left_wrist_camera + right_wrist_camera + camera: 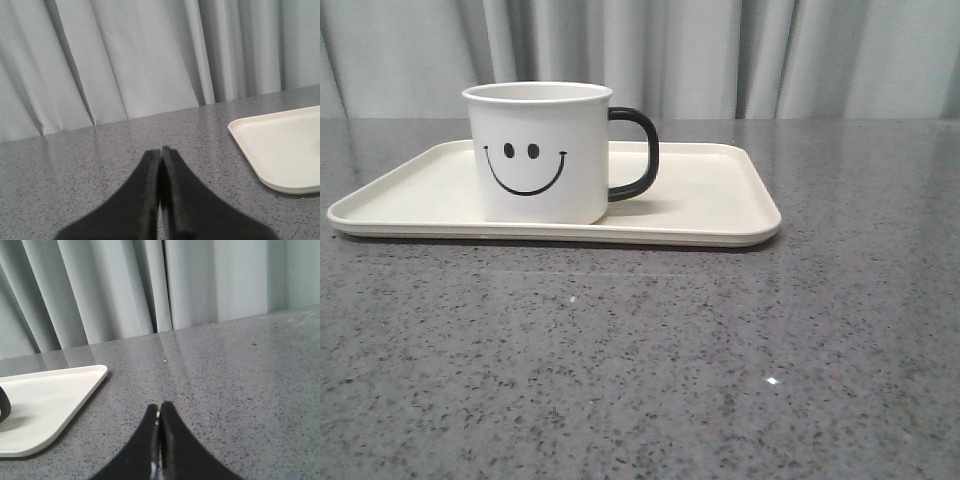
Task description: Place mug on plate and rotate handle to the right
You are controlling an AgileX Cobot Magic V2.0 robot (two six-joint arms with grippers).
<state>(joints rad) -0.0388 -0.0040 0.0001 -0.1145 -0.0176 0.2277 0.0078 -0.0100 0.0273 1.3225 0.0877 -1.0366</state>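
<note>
Mug (537, 153) stands upright on plate (720, 200), left of its centre, handle (638, 152) pointing right. Left gripper (160, 152) and right gripper (159, 409) both pressed together, empty, above table (640, 360).

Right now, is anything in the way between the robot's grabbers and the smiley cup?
Nothing visible. The white smiley-face enamel mug already stands on the cream rectangular plate, black handle pointing right. Both the left gripper and right gripper are shut, with only bare grey table before them.
</note>
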